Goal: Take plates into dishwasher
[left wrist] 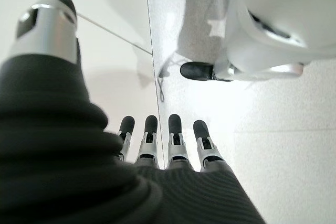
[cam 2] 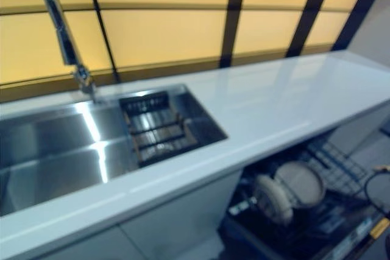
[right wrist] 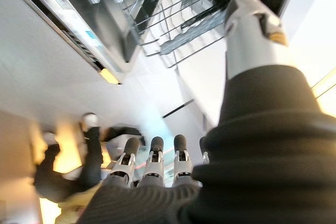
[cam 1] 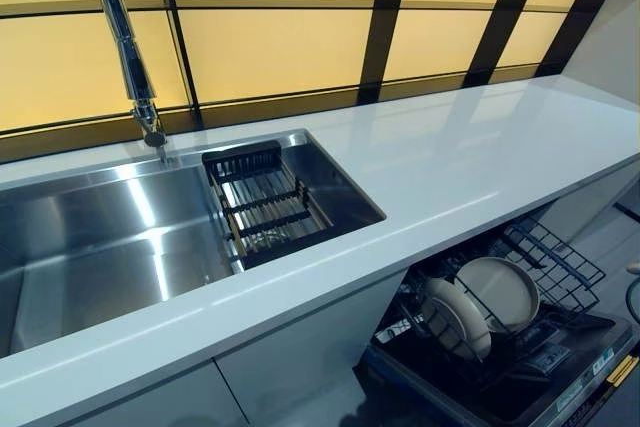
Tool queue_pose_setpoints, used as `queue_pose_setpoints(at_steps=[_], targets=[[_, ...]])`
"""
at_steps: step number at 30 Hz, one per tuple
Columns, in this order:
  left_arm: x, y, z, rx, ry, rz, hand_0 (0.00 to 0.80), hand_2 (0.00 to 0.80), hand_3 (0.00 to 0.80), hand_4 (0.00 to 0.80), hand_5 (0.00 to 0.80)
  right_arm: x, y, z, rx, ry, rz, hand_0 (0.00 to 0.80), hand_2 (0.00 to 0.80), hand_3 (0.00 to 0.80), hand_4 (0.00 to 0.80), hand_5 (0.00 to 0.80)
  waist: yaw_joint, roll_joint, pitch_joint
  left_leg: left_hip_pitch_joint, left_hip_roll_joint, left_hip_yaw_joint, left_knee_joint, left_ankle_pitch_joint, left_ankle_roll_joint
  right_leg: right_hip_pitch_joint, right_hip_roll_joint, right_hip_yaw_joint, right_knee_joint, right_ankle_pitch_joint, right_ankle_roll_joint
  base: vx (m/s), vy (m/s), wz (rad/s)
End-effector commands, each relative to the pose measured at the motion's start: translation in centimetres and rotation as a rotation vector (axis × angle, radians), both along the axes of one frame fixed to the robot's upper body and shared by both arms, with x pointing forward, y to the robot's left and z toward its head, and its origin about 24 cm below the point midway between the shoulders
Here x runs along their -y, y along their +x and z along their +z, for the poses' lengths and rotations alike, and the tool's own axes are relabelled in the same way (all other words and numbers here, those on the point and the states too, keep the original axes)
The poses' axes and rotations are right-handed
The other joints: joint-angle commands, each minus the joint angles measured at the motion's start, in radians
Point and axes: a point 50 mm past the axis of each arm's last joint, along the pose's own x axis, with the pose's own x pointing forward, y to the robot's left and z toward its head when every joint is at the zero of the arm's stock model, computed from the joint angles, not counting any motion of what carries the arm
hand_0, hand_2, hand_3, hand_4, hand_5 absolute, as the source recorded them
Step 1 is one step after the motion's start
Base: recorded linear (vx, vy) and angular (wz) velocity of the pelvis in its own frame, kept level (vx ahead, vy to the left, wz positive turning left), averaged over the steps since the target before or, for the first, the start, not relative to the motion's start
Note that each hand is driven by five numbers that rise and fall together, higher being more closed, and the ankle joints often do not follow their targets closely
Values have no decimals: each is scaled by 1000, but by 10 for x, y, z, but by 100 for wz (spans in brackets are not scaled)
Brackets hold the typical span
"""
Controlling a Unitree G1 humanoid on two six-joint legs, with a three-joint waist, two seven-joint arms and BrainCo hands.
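Observation:
Two pale plates, one [cam 1: 503,290] behind the other [cam 1: 452,318], stand upright in the lower rack [cam 1: 562,263] of the open dishwasher under the counter at the lower right. Neither hand shows in the eye views. My left hand [left wrist: 176,139] hangs over the floor with straight fingers and holds nothing. My right hand [right wrist: 155,162] also has straight fingers and is empty. It hangs near the dishwasher's pulled-out rack [right wrist: 169,20] and open door [right wrist: 79,19].
A white counter [cam 1: 450,157] runs across the view. A steel sink [cam 1: 100,237] sits at the left, with a dark wire drainer [cam 1: 265,202] in its right end and a tall tap [cam 1: 125,42] behind it. White cabinet fronts [cam 1: 300,347] stand below the counter.

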Motion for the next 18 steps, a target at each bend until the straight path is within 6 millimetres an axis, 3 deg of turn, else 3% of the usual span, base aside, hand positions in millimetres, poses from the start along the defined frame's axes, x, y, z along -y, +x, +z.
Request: queue_pose_setpoints(at_steps=[1,7,12,13,15,18], targets=[[-9,1,2,-37,56,20,0,0,0,0,0,11,-7,21,129,-81,-24,0,0,0,0,0,-13,1,-20,81,-9,-19,0,-80,28,20,9,12,15,19,24,0,64,-4],[-16,-1,4,-66,83,-2,0,0,0,0,0,8,-35,-32,119,6,-28,0,0,0,0,0,-41,-13,-7,111,-16,14,10,-90,43,15,0,39,18,53,44,26,33,-15],[-22,-2,5,-78,89,7,0,0,0,0,0,0,-35,-50,172,103,-22,0,0,0,0,0,-45,-13,11,111,7,52,14,-79,37,-37,-21,14,68,83,72,-111,-72,-18],[-23,-1,6,-76,91,19,0,0,0,0,0,-3,-33,-53,191,121,-19,0,0,0,0,0,-42,-11,12,106,11,59,16,-75,40,-40,-30,8,92,85,73,-202,-121,-41],[-27,5,9,-73,97,61,0,0,0,0,0,-15,-25,-69,235,204,8,0,0,0,0,0,-14,-4,14,60,32,77,51,-66,54,-44,-87,-9,232,93,64,-380,-232,-72],[-31,7,11,-75,109,75,0,0,0,0,0,-29,-21,-92,242,298,-1,0,0,0,0,0,37,8,2,-27,74,64,121,-60,57,-5,-141,-13,334,111,48,-306,-277,-65]])
